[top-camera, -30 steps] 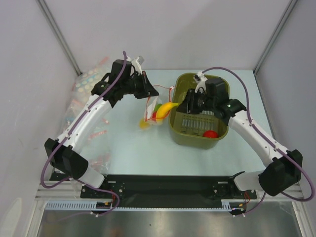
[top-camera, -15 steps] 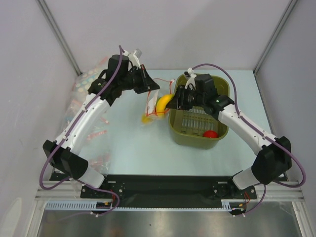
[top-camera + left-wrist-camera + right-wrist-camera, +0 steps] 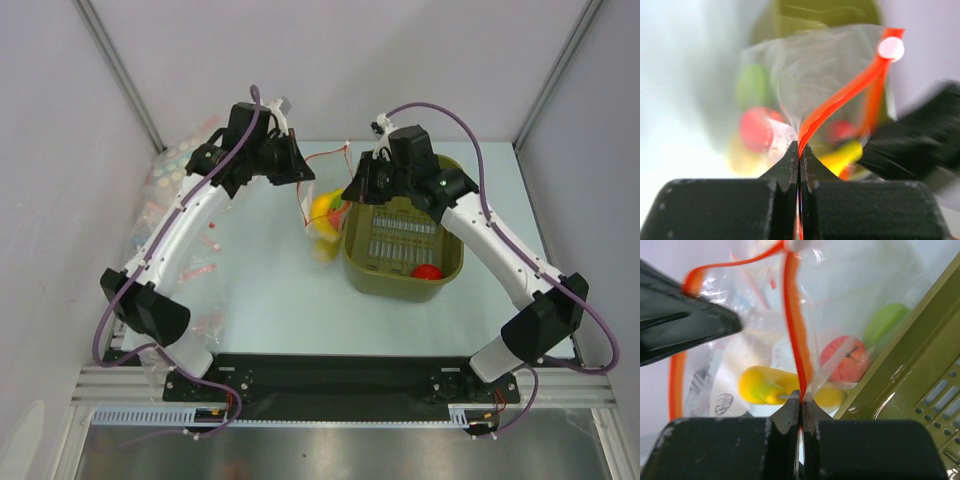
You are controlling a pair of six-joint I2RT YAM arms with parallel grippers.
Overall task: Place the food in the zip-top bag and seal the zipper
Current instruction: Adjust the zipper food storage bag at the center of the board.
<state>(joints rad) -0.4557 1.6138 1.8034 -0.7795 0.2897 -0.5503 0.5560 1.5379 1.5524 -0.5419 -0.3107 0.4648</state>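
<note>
The clear zip-top bag [image 3: 322, 228] hangs above the table between both grippers, beside the basket's left wall. My left gripper [image 3: 302, 172] [image 3: 799, 149] is shut on its orange-red zipper [image 3: 840, 97], which carries a white slider [image 3: 891, 48]. Further along, the right gripper [image 3: 349, 190] [image 3: 801, 397] is shut on the same zipper [image 3: 794, 325]. Through the plastic I see a yellow banana [image 3: 765, 385] [image 3: 324, 208], a red fruit [image 3: 845, 361] [image 3: 755, 131] and a green piece [image 3: 885, 322]. Another red fruit [image 3: 427, 271] lies in the olive-green basket [image 3: 385, 272].
The basket's rim [image 3: 920, 365] stands right next to the hanging bag. Several other clear bags [image 3: 185, 160] lie along the table's left side, some under the left arm [image 3: 200, 272].
The right gripper let the banana, already at the bag's mouth, go inside, and shut on the zipper. The left gripper stayed shut on the zipper, shifting slightly.
</note>
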